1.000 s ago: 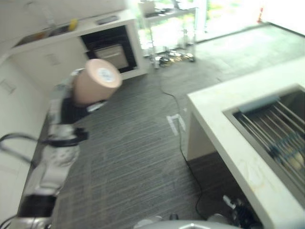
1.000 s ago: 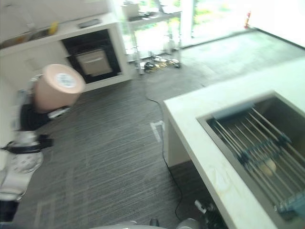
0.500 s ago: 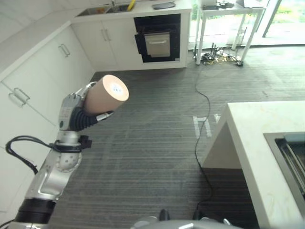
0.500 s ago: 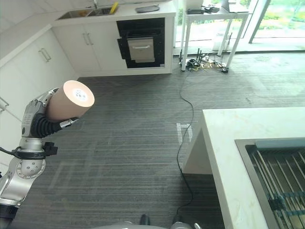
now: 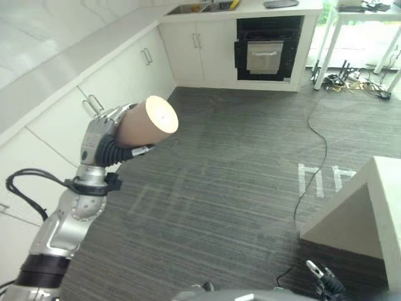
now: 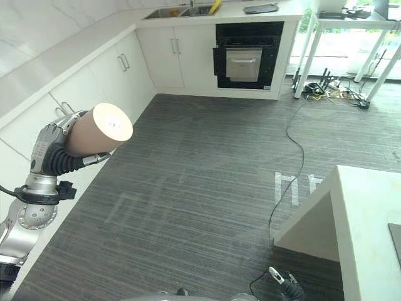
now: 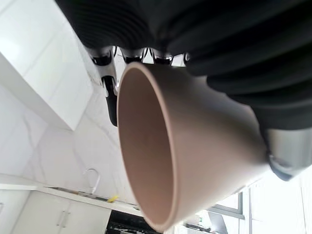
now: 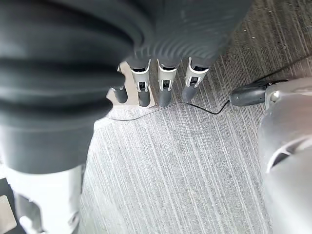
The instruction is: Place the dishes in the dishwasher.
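left hand (image 5: 100,135), fingers round cup (image 5: 147,122)

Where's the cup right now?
The pink cup is in the left hand, held on its side above the grey floor, beside the white cabinets on the robot's left.

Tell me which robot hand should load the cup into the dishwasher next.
Left. The left robot hand already holds the tan cup, fingers curled round it. The right robot hand hangs empty over the floor, fingers straight.
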Tool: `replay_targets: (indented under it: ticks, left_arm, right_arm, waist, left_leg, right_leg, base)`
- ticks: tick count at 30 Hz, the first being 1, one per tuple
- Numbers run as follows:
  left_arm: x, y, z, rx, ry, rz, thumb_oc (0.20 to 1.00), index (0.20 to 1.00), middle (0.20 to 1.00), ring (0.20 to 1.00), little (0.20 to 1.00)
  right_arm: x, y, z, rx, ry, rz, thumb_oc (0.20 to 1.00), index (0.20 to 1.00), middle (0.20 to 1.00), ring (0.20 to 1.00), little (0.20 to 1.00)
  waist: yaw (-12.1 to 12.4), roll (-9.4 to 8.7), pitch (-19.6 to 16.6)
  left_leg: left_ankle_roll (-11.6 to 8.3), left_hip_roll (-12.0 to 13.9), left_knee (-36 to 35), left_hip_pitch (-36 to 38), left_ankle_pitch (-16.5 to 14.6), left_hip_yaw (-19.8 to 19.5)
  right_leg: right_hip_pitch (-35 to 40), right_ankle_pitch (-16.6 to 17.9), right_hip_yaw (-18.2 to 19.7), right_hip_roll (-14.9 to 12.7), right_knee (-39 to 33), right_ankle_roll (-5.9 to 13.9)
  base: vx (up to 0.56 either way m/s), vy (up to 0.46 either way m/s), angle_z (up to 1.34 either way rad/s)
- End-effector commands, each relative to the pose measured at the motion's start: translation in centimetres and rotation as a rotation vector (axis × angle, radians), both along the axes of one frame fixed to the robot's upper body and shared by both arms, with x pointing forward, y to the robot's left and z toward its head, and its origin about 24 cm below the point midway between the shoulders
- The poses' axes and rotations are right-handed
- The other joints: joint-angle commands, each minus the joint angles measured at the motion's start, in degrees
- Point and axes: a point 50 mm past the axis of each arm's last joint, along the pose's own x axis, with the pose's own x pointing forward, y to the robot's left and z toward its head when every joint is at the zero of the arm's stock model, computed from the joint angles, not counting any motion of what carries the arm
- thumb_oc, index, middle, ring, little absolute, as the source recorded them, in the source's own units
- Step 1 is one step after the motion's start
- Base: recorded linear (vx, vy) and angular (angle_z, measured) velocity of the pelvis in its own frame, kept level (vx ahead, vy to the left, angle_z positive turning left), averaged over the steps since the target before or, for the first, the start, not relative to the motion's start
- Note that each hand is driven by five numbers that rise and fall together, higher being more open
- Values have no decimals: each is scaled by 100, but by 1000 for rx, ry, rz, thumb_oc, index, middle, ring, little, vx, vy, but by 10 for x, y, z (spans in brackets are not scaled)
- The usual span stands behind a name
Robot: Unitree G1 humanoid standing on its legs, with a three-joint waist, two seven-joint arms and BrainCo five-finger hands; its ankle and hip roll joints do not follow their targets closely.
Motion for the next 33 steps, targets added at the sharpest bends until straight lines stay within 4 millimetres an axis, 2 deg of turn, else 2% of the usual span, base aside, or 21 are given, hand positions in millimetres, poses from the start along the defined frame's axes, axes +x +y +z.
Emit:
replay_targets:
  ticks: [1,6,8,9,14,15,20,25,26,27,29,30,33]
  left_arm:
    - [5,-5,38,-36,-190,-41,200,200,200,200,200]
    - [4,-6,41,-24,-207,-35,200,200,200,200,200]
    - [5,-8,43,-14,-215,-44,200,200,200,200,200]
    - [5,-10,46,-9,-225,-58,200,200,200,200,200]
    - [4,-12,47,-11,-239,-68,200,200,200,200,200]
    - [33,-25,10,-323,-81,-112,200,200,200,200,200]
    - [35,-29,9,-308,-60,-125,200,200,200,200,200]
    - [32,-29,9,-294,-61,-122,200,200,200,200,200]
    - [32,-28,9,-284,-66,-120,200,200,200,200,200]
    - [34,-27,14,-266,-70,-117,200,200,200,200,200]
    - [35,-27,15,-265,-74,-117,200,200,200,200,200]
    - [36,-26,18,-275,-86,-121,200,200,200,200,200]
    - [36,-25,19,-288,-86,-132,200,200,200,200,200]
  right_arm:
    - [15,11,2,-12,-72,-14,1000,1000,1000,1000,1000]
    - [17,30,-3,-2,-43,105,1000,1000,1000,1000,1000]
    - [16,39,-7,86,-18,103,1000,1000,1000,1000,1000]
    - [16,40,-7,119,-6,150,1000,1000,1000,1000,1000]
    - [11,36,-8,153,19,183,1000,1000,1000,1000,1000]
    - [34,22,12,192,-240,208,1000,1000,1000,1000,1000]
    - [44,28,15,189,-262,278,1000,1000,1000,1000,1000]
    - [52,35,19,121,-277,380,1000,1000,1000,1000,1000]
    - [51,34,20,107,-272,375,1000,1000,1000,1000,1000]
    - [52,34,21,60,-248,457,1000,1000,1000,1000,1000]
    - [52,36,20,47,-229,482,1000,1000,1000,1000,1000]
    - [52,35,20,25,-215,520,1000,1000,1000,1000,1000]
    - [51,32,19,-4,-188,536,1000,1000,1000,1000,1000]
  waist:
    - [-16,-51,-8]
    - [52,-112,-41]
    - [104,-208,-59]
    - [121,-277,-59]
    - [155,-376,-46]
    - [-325,-313,-80]
    - [-219,-354,-168]
    - [-259,-367,-152]
    - [-274,-372,-132]
    - [-332,-402,-57]
    - [-358,-432,-27]
    - [-372,-491,25]
    - [-348,-554,89]
  left_leg:
    - [-491,316,-39,171,-66,-254]
    - [-415,216,-313,331,-242,-293]
    - [-370,225,-328,307,-292,-211]
    - [-357,245,-321,303,-296,-124]
    - [-389,321,-306,332,-255,33]
    - [-303,-45,-143,37,-267,-466]
    - [-293,-88,-143,56,-298,-531]
    - [-204,-154,37,14,-386,-724]
    - [-185,-152,209,-52,-421,-762]
    - [-183,-97,488,-141,-459,-786]
    - [-170,-117,725,-195,-545,-760]
    - [-57,-254,1329,-346,-889,-627]
    - [-88,-149,2086,-729,-883,-492]
  right_leg:
    - [-132,565,-353,52,-105,162]
    - [-204,769,-384,-133,-203,462]
    - [-257,907,-461,-189,-311,564]
    - [-250,956,-482,-179,-402,576]
    - [-153,1026,-531,-104,-609,554]
    - [-203,598,555,897,-774,-128]
    - [-133,584,465,861,-795,-100]
    - [-148,472,778,1007,-618,-192]
    - [-196,371,827,1042,-404,-238]
    - [-274,263,894,1101,-156,-312]
    - [-287,230,920,1115,-88,-347]
    - [-278,129,880,1053,41,-388]
    - [-237,75,823,1010,88,-466]
  base:
    - [-67,246,3]
    - [-1,90,-4]
    - [-80,-30,-16]
    - [-67,-72,-18]
    - [-23,-67,-13]
    - [-5,-40,-6]
    - [-12,-41,-4]
    - [0,-78,1]
    - [4,-223,6]
    - [4,-247,10]
    - [13,-177,36]
    - [27,-101,45]
    - [34,-114,17]
